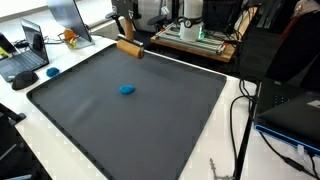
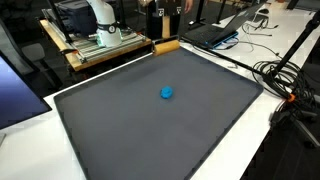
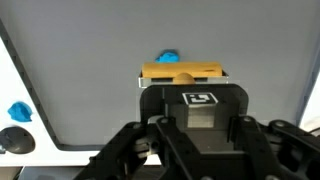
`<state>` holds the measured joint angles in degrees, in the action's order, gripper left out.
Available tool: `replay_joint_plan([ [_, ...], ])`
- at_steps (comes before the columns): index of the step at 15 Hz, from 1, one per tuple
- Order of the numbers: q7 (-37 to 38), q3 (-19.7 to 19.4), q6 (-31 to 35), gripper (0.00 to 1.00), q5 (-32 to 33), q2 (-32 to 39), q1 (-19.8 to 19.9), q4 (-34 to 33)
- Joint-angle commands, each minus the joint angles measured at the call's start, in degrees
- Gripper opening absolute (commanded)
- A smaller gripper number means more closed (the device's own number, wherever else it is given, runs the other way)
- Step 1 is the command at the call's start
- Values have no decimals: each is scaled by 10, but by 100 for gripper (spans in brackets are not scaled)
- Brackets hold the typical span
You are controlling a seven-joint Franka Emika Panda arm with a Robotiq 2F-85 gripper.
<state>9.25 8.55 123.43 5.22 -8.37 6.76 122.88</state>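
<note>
**Mia:** When you look in the wrist view, what is the gripper (image 3: 183, 90) doing?

**Ben:** Its fingers are squeezed tight on a wooden tool with a handle (image 3: 180, 72). The tool lies sideways across the tips, at 12 o'clock from the wrist.

**Mia:** Where is the tool?

**Ben:** In both exterior views it is at the far edge of the big grey mat (image 1: 150, 125). It hangs well above the mat.

**Mia:** Is there anything on the mat?

**Ben:** Yes, a small blue lump (image 1: 127, 89) lies near the middle. From the lump, the tool is at 12 o'clock, and the two are well apart. In the wrist view the lump peeks over the top of the tool.

**Mia:** What is around the mat?

**Ben:** In an exterior view a laptop (image 1: 25, 62) sits at 9 o'clock from the mat. Black cables (image 1: 240, 120) run along the side at 3 o'clock. In the wrist view a little blue thing (image 3: 18, 112) lies off the mat on the white table (image 3: 8, 85), at 9 o'clock from the gripper.
</note>
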Motion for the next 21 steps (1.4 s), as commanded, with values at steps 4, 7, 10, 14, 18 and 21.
replay_joint_plan([
  [4, -6, -47, 12, 21, 22, 126, -37, -72],
  [7, -1, -60, 17, 21, 22, 165, -44, -96],
  [10, 8, -70, 19, 21, 25, 195, -52, -116],
  [14, 11, -81, 30, 21, 22, 226, -59, -133],
  [18, 9, -88, 42, 21, 7, 244, -59, -136],
  [21, 11, -93, 59, 21, 2, 256, -57, -133],
])
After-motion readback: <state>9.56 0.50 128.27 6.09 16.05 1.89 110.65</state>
